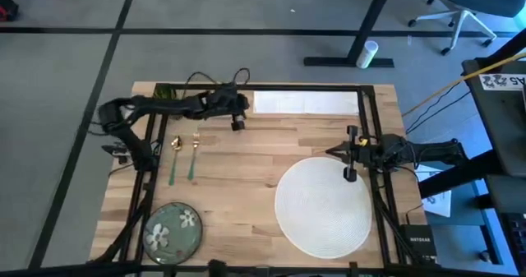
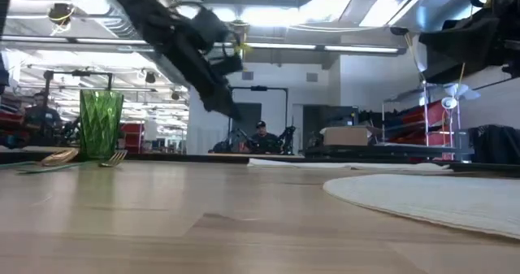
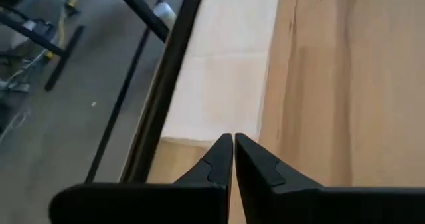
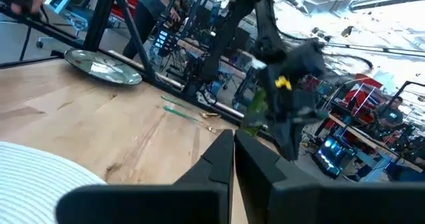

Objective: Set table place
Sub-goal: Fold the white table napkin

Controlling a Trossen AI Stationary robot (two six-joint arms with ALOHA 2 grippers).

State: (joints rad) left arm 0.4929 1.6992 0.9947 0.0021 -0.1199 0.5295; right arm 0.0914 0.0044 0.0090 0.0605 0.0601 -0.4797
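From above, on the table [image 1: 246,158]: left gripper [image 1: 237,121] raised near the far edge, fingers narrowed to a slit, holding nothing, white napkin [image 1: 306,102] just beyond the fingertips. Right gripper [image 1: 351,154] at the far rim of the round woven placemat [image 1: 322,205], fingers pressed together, empty. Green fork [image 1: 194,155] and gold-coloured utensil [image 1: 175,158] side by side, well off from both pairs of fingers, toward the left arm's base. Floral plate [image 1: 173,229] at the near left corner, apart from everything. Green cup [image 1: 165,91] at the far left corner, behind the left arm.

At table height: cup [image 2: 101,124] upright, fork [image 2: 112,158] and gold utensil [image 2: 58,157] lying beside it, placemat [image 2: 439,197] flat at the right, napkin [image 2: 341,165] thin along the far edge.

Past the left fingers [image 3: 219,159]: tips nearly touching, napkin [image 3: 222,84] straight ahead of them along the table edge.

Past the right fingers [image 4: 218,159]: closed on nothing, placemat [image 4: 40,167] beside them, plate [image 4: 103,66] and fork [image 4: 186,112] far ahead, left gripper [image 4: 285,141] hanging opposite.
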